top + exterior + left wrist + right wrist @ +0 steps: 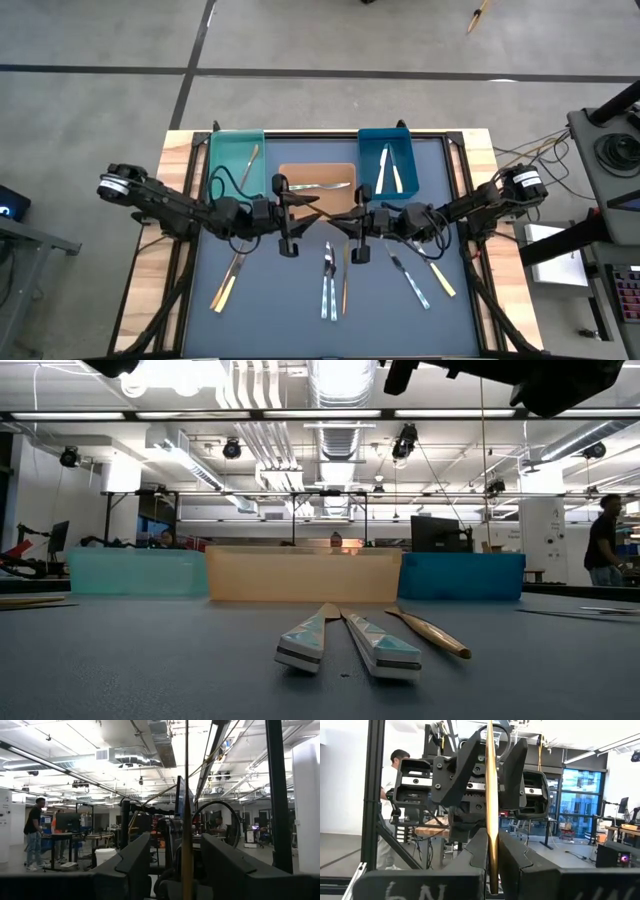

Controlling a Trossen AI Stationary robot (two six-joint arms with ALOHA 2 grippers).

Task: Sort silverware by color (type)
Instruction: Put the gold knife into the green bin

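Note:
A slim gold piece of silverware (490, 780) hangs in the air over the table's middle, in front of the orange bin (316, 172). My right gripper (491, 840) is shut on one end of it. Its other end reaches between the fingers of my left gripper (175, 842), which faces the right one; those fingers stand open on either side of the gold piece (186, 795) with a gap on each side. More silverware lies on the mat: two silver pieces (329, 282), a gold one (345, 285) and yellow-handled ones (227, 285). My right gripper pinches the gold piece's near end (492, 851) between its two fingers, coming from the table's right side and pointing left and slightly upward. The piece runs on along the fingers, past their tips toward my left gripper. It is clear of the table.
At the far edge stand a teal bin (225, 165) holding a gold piece, the orange bin holding a silver knife (320, 186), and a blue bin (372, 150) holding pale pieces. A knife (410, 282) and a yellow-handled piece (441, 280) lie at the right. A person (395, 775) stands beyond the table.

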